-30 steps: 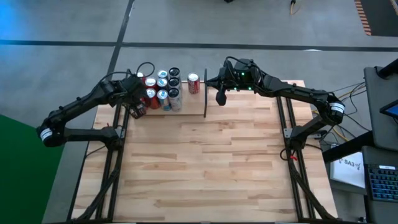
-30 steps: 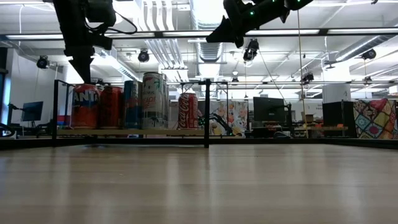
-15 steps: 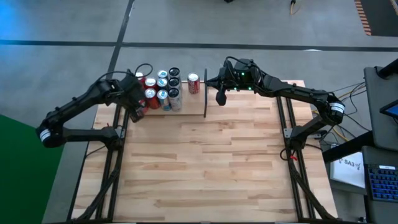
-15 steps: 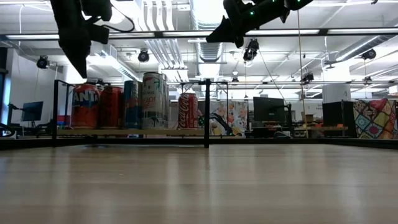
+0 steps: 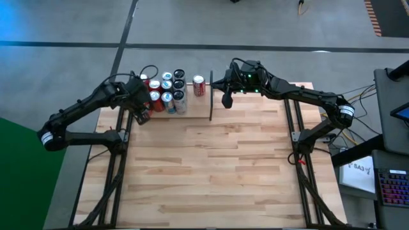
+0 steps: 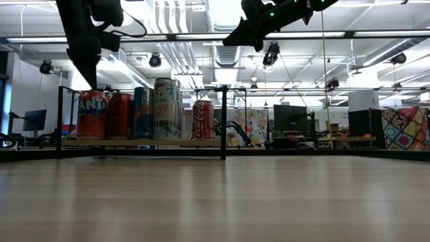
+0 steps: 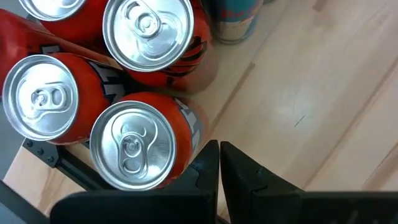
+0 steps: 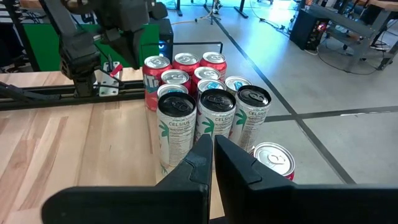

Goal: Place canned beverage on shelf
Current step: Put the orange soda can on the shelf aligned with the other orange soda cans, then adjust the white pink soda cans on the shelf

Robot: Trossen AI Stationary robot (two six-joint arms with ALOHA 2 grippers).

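Dark jaws pressed together and holding nothing: that is the left gripper [image 5: 141,117], hanging just above the near corner of the can cluster [image 5: 163,93], and its wrist view looks straight down on silver lids and red sides. The right gripper [image 5: 225,100] is shut and empty too, hovering beyond the black divider rod [image 5: 211,96], near the lone red cola can [image 5: 199,85]. Every can in sight stands upright on the wooden shelf [image 5: 211,160], all but the lone cola can packed at its far left end. No can is left off the shelf in these views, so the placing looks finished, or very nearly. At most, pulling the arms away appears to be left.
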